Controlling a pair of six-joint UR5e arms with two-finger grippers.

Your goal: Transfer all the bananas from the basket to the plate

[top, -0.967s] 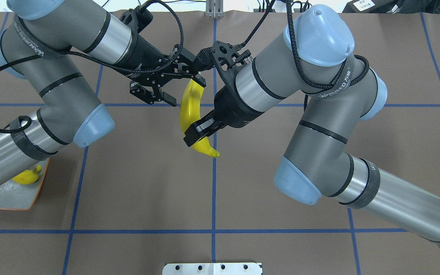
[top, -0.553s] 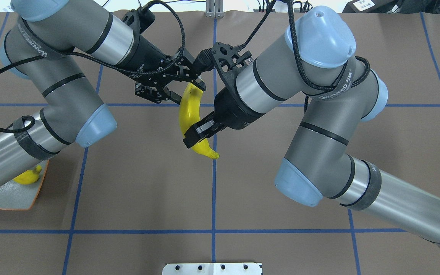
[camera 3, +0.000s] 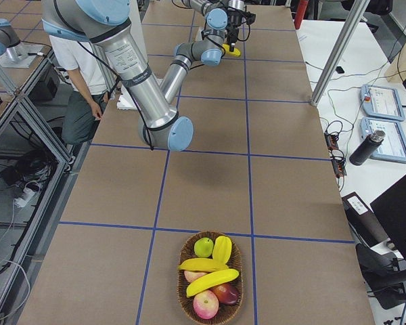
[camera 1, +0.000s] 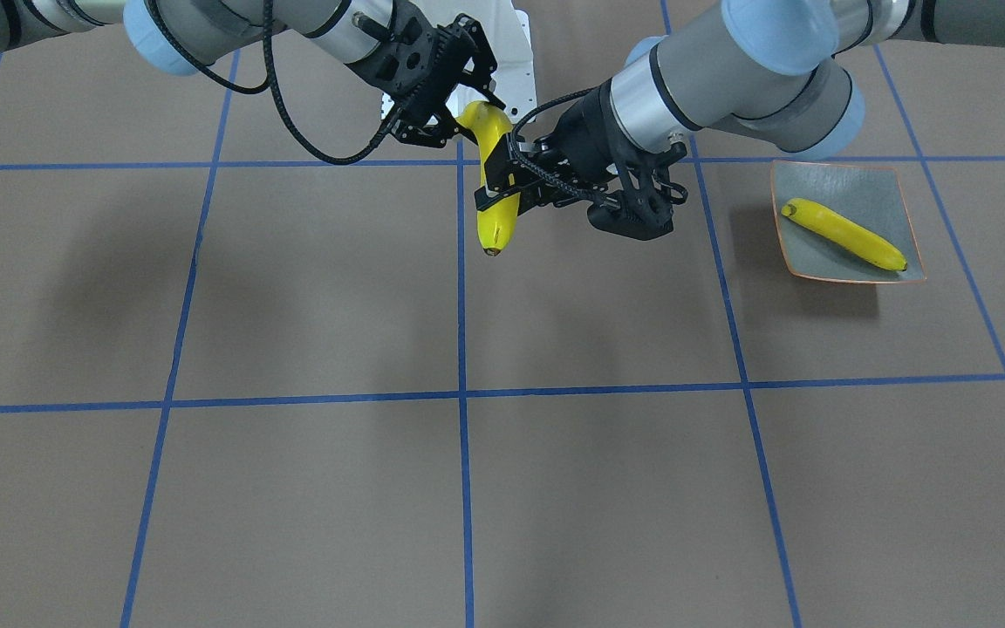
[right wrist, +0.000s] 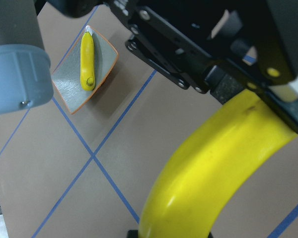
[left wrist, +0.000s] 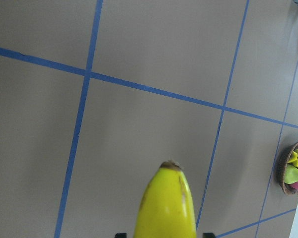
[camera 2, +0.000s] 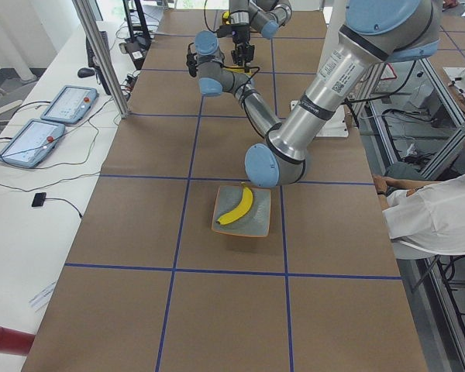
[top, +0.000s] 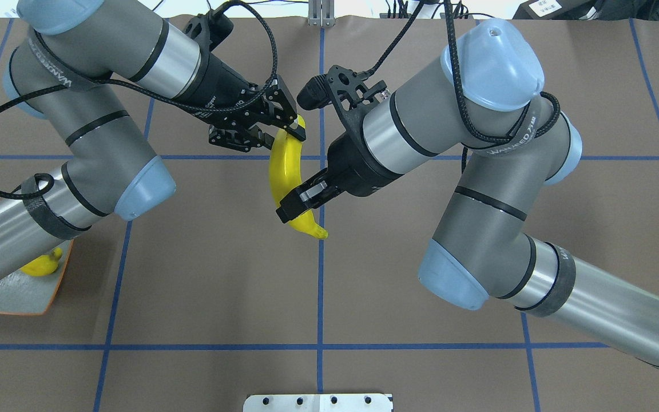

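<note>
Above a brown paper-covered table gridded with blue tape lines, both grippers pinch one bright yellow curved banana in mid-air. The left gripper clamps its upper end and the right gripper clamps lower down. Another yellow banana lies on the square grey-green plate, and the round wicker basket sits well apart from it.

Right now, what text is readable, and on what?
"WANHEED" (roughly): right arm's strap; also left arm's strap.
Left arm's black wrist housing: too small to read.
Left forearm's white sticker: too small to read.
</note>
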